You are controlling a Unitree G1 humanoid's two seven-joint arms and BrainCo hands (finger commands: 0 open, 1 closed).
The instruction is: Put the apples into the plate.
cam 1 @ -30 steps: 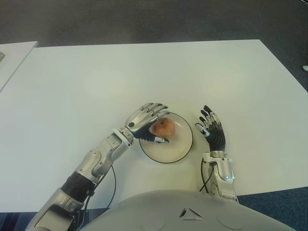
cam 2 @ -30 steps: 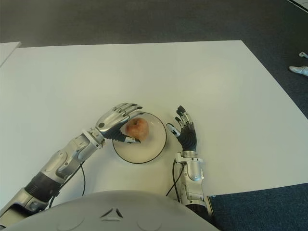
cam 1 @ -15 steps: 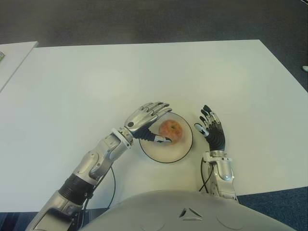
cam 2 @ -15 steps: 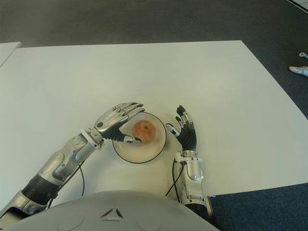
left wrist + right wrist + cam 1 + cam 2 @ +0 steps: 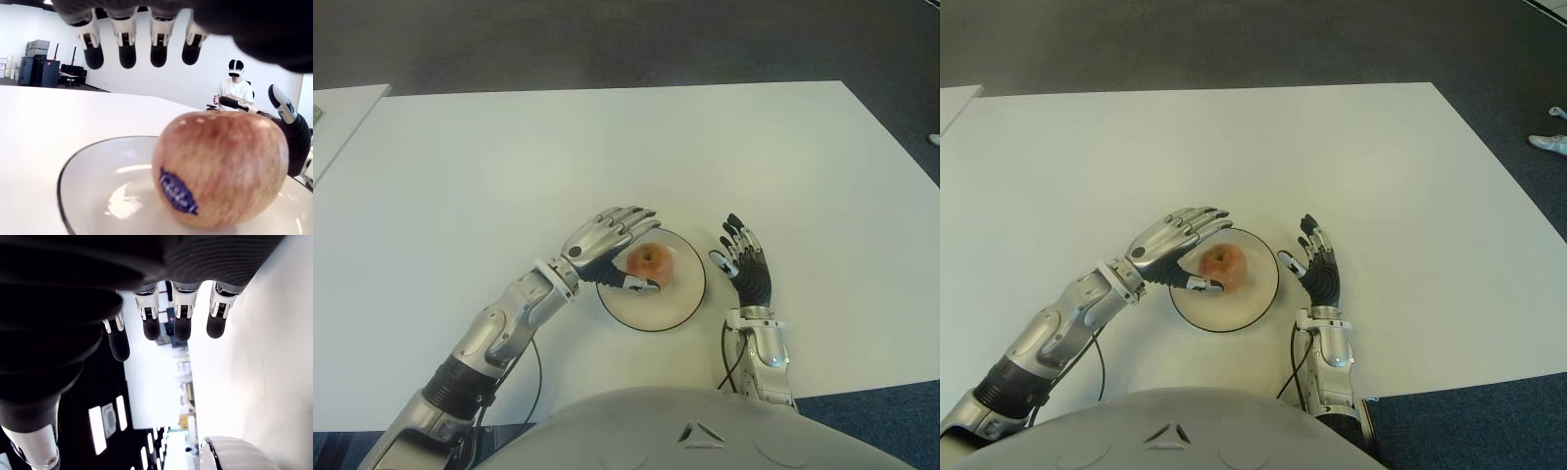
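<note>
Over the plate's left rim, our left hand fingers spread and holding nothing, round reddish apple with a sticker sitting free in the glossy white dark-rimmed plate, our right hand open just right of it, smooth white table.

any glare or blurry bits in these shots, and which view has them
Left wrist view: ceiling light glares off the plate beside the apple, and the left robot hand fingers above look soft. Right wrist view: the right robot hand is a dark silhouette against a bright table.
</note>
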